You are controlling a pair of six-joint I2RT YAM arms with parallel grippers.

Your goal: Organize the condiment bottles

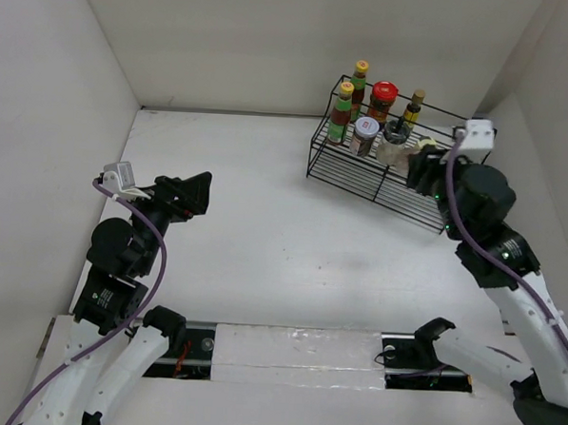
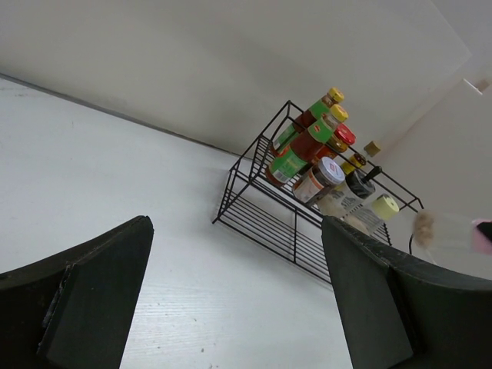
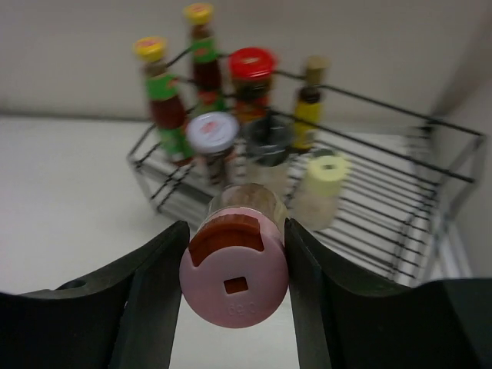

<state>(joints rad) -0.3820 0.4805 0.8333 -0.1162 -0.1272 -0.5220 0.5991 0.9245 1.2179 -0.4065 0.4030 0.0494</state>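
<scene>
Fingers (image 3: 150, 304) of the right gripper (image 3: 234, 265) are pressing on both sides of the pink-capped shaker (image 3: 234, 280), its cap facing the wrist camera, just beside the black wire rack (image 1: 399, 195). Seven other bottles are standing together in the rack's left part, among them the red-lidded jar (image 1: 382, 99), the silver-lidded jar (image 1: 364, 133) and the cream shaker (image 3: 321, 184). The left gripper (image 1: 194, 194) is hanging over the table (image 1: 263, 240), jaws spread wide, carrying nothing, well apart from the rack.

The left arm (image 1: 108, 289) and right arm (image 1: 526, 316) are showing white shells between black motor joints, with purple cables (image 1: 157, 263) trailing along them. White camera blocks (image 1: 476, 135) are topping both wrists. The left hand (image 2: 237, 254) and right hand (image 3: 234, 231) are wearing broad matte-black fingers (image 2: 84, 307).
</scene>
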